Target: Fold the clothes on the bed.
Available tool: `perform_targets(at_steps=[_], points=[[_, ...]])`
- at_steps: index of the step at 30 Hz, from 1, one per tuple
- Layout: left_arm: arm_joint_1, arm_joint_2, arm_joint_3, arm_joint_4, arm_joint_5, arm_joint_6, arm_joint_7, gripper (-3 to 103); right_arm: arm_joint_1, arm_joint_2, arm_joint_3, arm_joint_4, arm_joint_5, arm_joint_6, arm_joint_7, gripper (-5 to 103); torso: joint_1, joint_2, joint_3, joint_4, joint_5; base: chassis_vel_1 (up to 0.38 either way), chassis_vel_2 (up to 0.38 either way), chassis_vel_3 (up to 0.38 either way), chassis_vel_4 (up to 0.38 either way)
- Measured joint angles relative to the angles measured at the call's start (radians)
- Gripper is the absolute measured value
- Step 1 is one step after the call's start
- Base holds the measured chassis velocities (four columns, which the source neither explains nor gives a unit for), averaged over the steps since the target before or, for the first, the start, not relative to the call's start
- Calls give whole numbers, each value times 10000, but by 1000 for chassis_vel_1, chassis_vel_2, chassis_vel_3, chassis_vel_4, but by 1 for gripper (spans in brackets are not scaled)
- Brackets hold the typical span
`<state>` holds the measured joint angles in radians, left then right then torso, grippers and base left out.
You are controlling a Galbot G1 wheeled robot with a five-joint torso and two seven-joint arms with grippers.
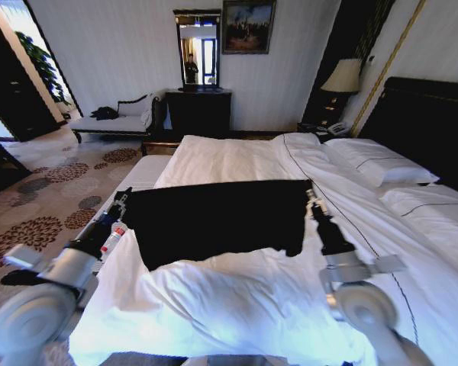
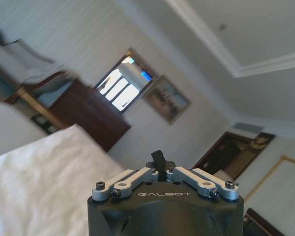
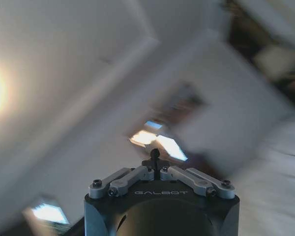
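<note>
T-shirt [image 1: 214,217] hangs stretched above the bed [image 1: 237,305], each top corner pinched in jaws.

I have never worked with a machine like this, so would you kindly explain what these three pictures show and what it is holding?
This is a wheeled robot with two arms, seen through its own cameras. The wide picture comes from its head, looking down at a bed with white sheets. The left gripper and right gripper each pinch an end of a black T-shirt, holding it stretched across the bed. A small white tube with a red cap sits by the left arm. The other two pictures come from cameras on the wrists, tilted up at walls and ceiling; a scrap of black cloth shows in the left gripper's closed fingers.
</note>
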<state>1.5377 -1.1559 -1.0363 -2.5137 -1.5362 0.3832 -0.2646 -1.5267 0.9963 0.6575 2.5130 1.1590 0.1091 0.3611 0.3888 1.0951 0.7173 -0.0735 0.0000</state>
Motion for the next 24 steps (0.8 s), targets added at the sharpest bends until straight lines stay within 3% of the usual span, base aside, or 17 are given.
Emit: perform_targets(at_steps=[1, 2, 4, 8, 11, 12, 15, 16, 17, 21, 24], points=[[0, 0, 0, 0, 0, 0, 0, 2, 0, 0, 0, 0, 0, 0, 0, 0, 0, 0, 0, 0, 0, 0, 0, 0, 0], [54, 6, -17, 0, -149, 122, -220, 2, 106, -76, -97, 22, -40, -546, 1102, 0, 0, 0, 0, 2, -1, 0, 0, 0, 0], [5, 26, 339, 14, -53, 457, -629, 2, 458, -191, -451, 25, -23, -1518, 2560, 0, 1, 0, 1, 3, 0, 0, 0, 0, 0], [-526, 114, 1286, 271, 630, 862, -944, 2, 1181, -328, -1188, -204, 392, -2191, 3211, 0, 3, -1, 1, 0, 3, 0, 0, 0, 0], [-1503, 227, 2273, 2150, 1359, 1126, -1001, 2, 2319, -343, -2263, -1995, 982, -2398, 2753, 0, 1, -1, 2, -2, 3, 0, 0, 0, 0], [-1503, 227, 2273, 2150, 1359, 1126, -1001, 2, 2319, -343, -2263, -1995, 982, -2398, 2753, 0, 1, -1, 2, -2, 3, 0, 0, 0, 0], [-3252, 222, 3661, 5358, 2533, 1135, -742, 2, 4398, 54, -3977, -5105, 1152, -2436, 2057, 0, 5, -4, 5, 5, -3, 0, 0, 0, 0], [-3760, 155, 4029, 6301, 2948, 1010, -619, 2, 4930, 281, -4431, -6023, 1059, -2373, 1759, 0, 9, -5, 8, 2, -4, 0, 0, 0, 0], [-3760, 155, 4029, 6301, 2948, 1010, -619, 2, 4930, 281, -4431, -6023, 1059, -2373, 1759, 0, 9, -5, 8, 2, -4, 0, 0, 0, 0], [-5423, -269, 4790, 9493, 4176, 156, -62, 2, 6608, 1400, -5654, -9585, 190, -1645, 442, 0, 14, -9, 11, -2, -1, 0, 0, 0, 0], [-5980, -412, 4850, 10220, 4246, -112, 222, 2, 7221, 1813, -5851, -10755, -68, -1163, -317, 0, 11, -7, 6, 1, -1, 0, 0, 0, 0]])
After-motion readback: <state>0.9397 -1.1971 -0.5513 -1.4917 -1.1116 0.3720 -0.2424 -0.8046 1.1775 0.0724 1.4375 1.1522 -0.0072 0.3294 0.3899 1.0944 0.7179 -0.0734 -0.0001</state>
